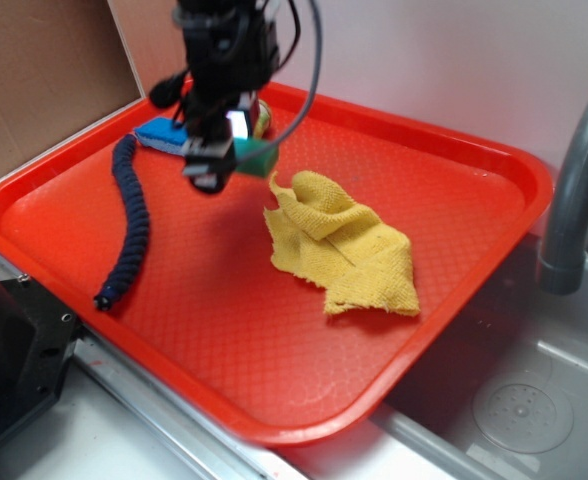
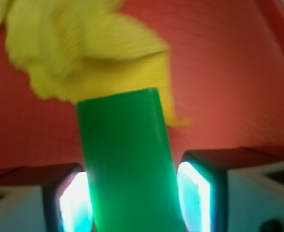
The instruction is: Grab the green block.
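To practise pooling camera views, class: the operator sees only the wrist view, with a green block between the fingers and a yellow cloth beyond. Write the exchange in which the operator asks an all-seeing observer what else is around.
Operator: My gripper is closed on the green block. What sits behind it on the tray?
Observer: A blue sponge, near the far rim of the red tray.
Operator: Anything off to the side?
Observer: A dark blue rope lies in a curve on the picture's left side of the tray, well apart from the yellow cloth.
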Available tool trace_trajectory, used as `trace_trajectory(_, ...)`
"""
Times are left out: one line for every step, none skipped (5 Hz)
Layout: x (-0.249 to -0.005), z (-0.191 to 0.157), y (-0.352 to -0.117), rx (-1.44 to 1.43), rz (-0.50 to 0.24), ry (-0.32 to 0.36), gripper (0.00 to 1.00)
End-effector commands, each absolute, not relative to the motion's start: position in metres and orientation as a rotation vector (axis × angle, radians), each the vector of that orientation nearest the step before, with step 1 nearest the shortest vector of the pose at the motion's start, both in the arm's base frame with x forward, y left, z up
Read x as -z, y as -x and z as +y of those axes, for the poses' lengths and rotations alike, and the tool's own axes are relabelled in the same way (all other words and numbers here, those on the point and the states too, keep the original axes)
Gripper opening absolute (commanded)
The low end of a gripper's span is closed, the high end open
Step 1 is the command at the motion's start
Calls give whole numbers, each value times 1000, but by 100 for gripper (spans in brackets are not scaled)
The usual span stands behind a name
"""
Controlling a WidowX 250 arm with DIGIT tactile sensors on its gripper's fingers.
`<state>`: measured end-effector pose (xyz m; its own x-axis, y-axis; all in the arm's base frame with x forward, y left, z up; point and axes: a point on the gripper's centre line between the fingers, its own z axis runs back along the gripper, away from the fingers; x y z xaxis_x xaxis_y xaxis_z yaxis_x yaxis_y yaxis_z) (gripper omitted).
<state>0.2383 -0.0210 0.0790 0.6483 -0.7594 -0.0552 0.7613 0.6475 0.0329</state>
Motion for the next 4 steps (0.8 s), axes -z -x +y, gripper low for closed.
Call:
trace_trajectory(-131,-5,-238,371,28,-95,0)
trace_trajectory(-145,5,-228,121,25,-78,0)
trace_trajectory(-152,7,-220,-129,-25,-45,0)
trace_trajectory(-149,10,-222,-228,-31,-16,0)
